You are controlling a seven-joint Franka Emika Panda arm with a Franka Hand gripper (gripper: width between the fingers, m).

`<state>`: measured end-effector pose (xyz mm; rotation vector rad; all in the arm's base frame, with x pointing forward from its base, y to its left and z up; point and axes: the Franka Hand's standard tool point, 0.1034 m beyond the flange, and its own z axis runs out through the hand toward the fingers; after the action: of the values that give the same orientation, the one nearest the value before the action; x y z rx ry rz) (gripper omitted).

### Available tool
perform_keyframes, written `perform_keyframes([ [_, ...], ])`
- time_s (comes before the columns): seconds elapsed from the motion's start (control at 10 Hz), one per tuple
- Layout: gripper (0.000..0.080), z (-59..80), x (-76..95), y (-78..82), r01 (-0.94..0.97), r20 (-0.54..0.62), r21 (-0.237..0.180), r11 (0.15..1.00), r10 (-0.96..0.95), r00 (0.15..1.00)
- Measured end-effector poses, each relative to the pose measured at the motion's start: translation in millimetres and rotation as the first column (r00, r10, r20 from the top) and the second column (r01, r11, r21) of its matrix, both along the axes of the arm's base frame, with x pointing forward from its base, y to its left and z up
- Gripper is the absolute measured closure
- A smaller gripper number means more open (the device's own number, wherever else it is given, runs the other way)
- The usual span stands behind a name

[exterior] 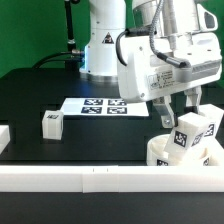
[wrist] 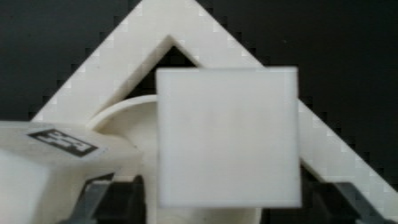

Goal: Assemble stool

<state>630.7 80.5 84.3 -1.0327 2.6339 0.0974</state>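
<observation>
The round white seat [exterior: 160, 155] lies at the front on the exterior view's right, in the corner of the border bars. Two white legs [exterior: 186, 137] [exterior: 211, 124] stand on it, tags showing. A third leg [exterior: 52, 122] lies loose on the exterior view's left. My gripper [exterior: 178, 112] hangs just above the standing legs. In the wrist view a leg [wrist: 228, 130] fills the middle between my fingers [wrist: 103, 195], with a thin dark gap on each side. The gripper [wrist: 222, 200] looks open around it. Part of the seat [wrist: 121, 118] and another tagged leg [wrist: 45, 150] show beside it.
The marker board [exterior: 100, 105] lies mid-table behind the parts. A long white border bar [exterior: 100, 178] runs along the front edge. Two bars meet in a V-shaped corner [wrist: 169, 25] behind the leg. The robot base [exterior: 100, 45] stands at the back.
</observation>
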Motion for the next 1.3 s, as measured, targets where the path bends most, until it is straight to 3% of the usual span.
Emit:
perform_keyframes([
  [0.1, 0.0228, -0.4, -0.3, 0.4, -0.054, 0.009, -0.015, 0.998, 0.054, 0.999],
  [0.2, 0.0228, 1.5, 0.4, 0.2, -0.101, 0.01, -0.024, 0.995, 0.101, 0.995],
  [0.3, 0.0167, 12.6, 4.7, 0.6, -0.178, 0.014, -0.023, 0.984, 0.178, 0.984],
  [0.4, 0.0167, 25.1, 8.0, 4.1, -0.187, 0.028, -0.014, 0.982, 0.187, 0.982],
  [0.6, 0.0151, 37.4, 12.1, 10.8, -0.337, 0.054, -0.046, 0.94, 0.339, 0.939],
  [0.8, 0.0151, 37.6, 13.3, 10.1, -0.47, 0.072, -0.101, 0.877, 0.477, 0.876],
  [1.0, 0.0151, 36.8, 12.9, 8.6, -0.663, 0.069, -0.19, 0.725, 0.683, 0.727],
  [1.2, 0.0151, 31.4, 10.8, 4.7, -0.882, 0.005, -0.283, 0.376, 0.92, 0.391],
  [1.3, 0.0151, 30.3, 10.6, 7.1, -0.915, -0.014, -0.317, 0.248, 0.964, 0.266],
])
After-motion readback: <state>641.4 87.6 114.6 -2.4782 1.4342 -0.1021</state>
